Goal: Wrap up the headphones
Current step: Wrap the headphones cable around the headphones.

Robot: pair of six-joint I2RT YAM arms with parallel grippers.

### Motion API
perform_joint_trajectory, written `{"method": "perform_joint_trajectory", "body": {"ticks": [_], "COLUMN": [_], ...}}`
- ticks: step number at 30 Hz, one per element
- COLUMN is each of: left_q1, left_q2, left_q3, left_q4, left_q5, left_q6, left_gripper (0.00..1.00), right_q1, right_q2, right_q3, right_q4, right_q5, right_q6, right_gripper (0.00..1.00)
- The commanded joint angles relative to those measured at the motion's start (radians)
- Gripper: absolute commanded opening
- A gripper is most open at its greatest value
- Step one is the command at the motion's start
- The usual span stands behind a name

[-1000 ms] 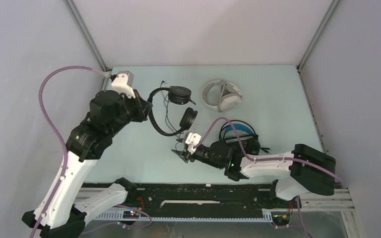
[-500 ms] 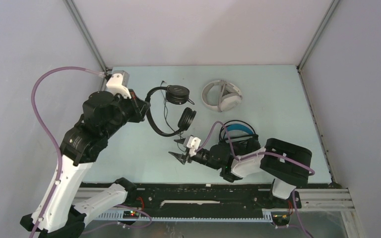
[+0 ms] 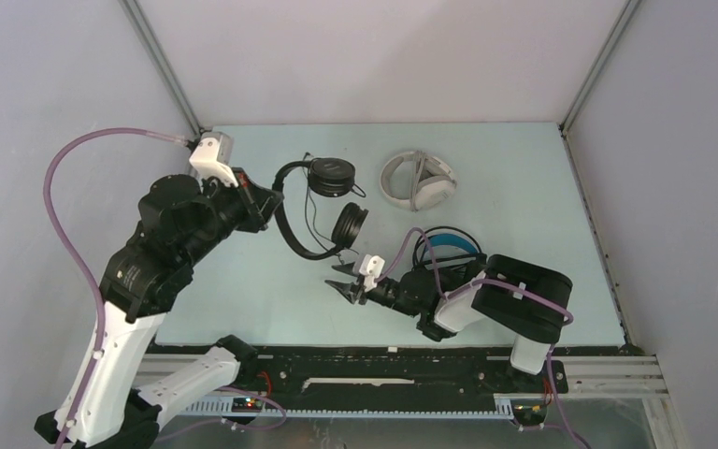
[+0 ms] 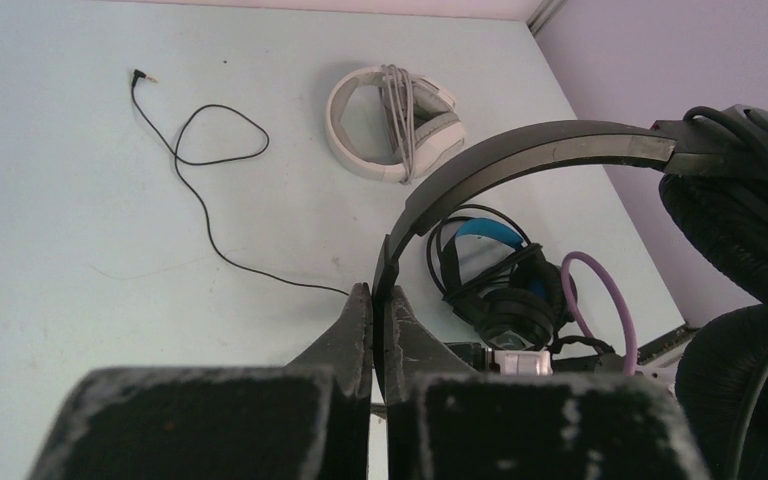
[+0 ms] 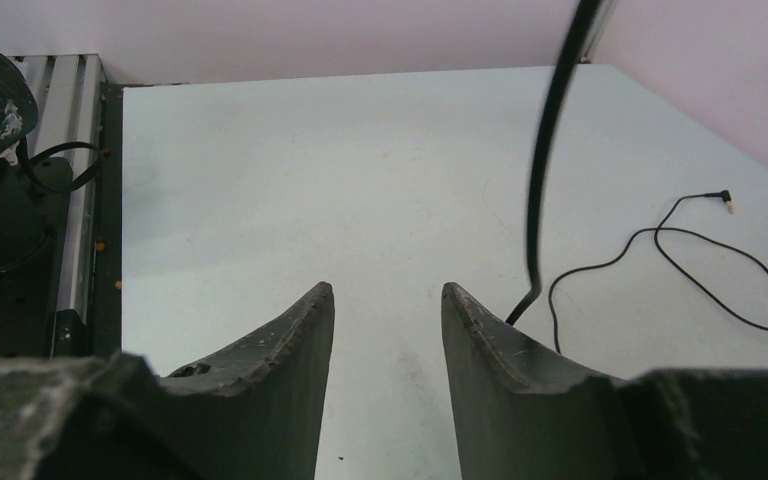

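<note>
My left gripper [image 3: 266,199] [image 4: 373,300] is shut on the headband of the slim black headphones [image 3: 334,176] [image 4: 540,155] and holds them off the table, with the ear cups hanging to its right. Their thin black cable [image 4: 200,190] [image 5: 680,260] trails loose across the table. My right gripper [image 3: 344,288] [image 5: 388,295] hovers low, just in front of these headphones. It is open with nothing between its fingers, and the black cable passes to the right of them. The white-grey headphones [image 3: 418,181] [image 4: 392,120] lie at the back with their cable wound round them. The black and blue headphones [image 3: 449,248] [image 4: 500,285] lie beside the right arm.
Grey walls close the table [image 3: 524,187] in on three sides. The black rail [image 3: 383,360] with the arm bases runs along the near edge. Purple hoses [image 3: 75,187] loop from both arms.
The left arm has risen a little with the black headphones still in its grip. The right arm's elbow has folded inward, and its jaws widened a little, then narrowed again.
</note>
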Motion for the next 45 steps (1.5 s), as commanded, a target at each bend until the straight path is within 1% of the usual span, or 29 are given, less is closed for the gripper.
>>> {"method": "perform_joint_trajectory", "body": {"ticks": [1, 3, 5, 11, 16, 18, 23, 27, 31, 36, 45], "left_q1": [0.007, 0.007, 0.007, 0.007, 0.007, 0.007, 0.007, 0.007, 0.007, 0.007, 0.007], "left_q2": [-0.011, -0.011, -0.014, -0.014, -0.008, -0.005, -0.005, -0.005, 0.002, 0.004, 0.001], "left_q3": [0.071, 0.076, 0.084, 0.088, 0.097, 0.100, 0.099, 0.099, 0.103, 0.105, 0.105], "left_q4": [0.053, 0.050, 0.041, 0.023, 0.018, 0.015, 0.011, 0.012, 0.018, 0.018, 0.017], "left_q5": [0.058, 0.063, 0.059, 0.007, 0.006, -0.001, -0.002, 0.012, 0.030, 0.030, 0.043], "left_q6": [-0.035, -0.033, -0.027, -0.004, 0.004, 0.010, 0.014, 0.010, 0.003, 0.002, 0.000], "left_gripper": [0.00, 0.00, 0.00, 0.00, 0.00, 0.00, 0.00, 0.00, 0.00, 0.00, 0.00], "right_q1": [-0.020, -0.025, -0.027, 0.010, 0.029, 0.045, 0.056, 0.043, 0.009, 0.012, 0.015], "right_q2": [0.019, 0.025, 0.024, -0.055, -0.127, -0.162, -0.252, -0.281, -0.269, -0.210, -0.090], "right_q3": [-0.011, -0.015, -0.026, -0.087, -0.147, -0.170, -0.197, -0.178, -0.127, -0.072, 0.046], "right_q4": [0.090, 0.092, 0.104, 0.097, 0.095, 0.095, 0.078, 0.044, -0.017, -0.031, -0.055], "right_q5": [-0.040, -0.052, -0.065, -0.079, -0.028, 0.007, 0.053, 0.076, 0.018, -0.058, -0.094], "right_q6": [0.015, 0.016, 0.014, -0.019, -0.032, -0.053, -0.079, -0.114, -0.110, -0.106, -0.097], "right_gripper": [0.36, 0.31, 0.31, 0.39, 0.43, 0.49, 0.66, 0.71, 0.72, 0.72, 0.71]}}
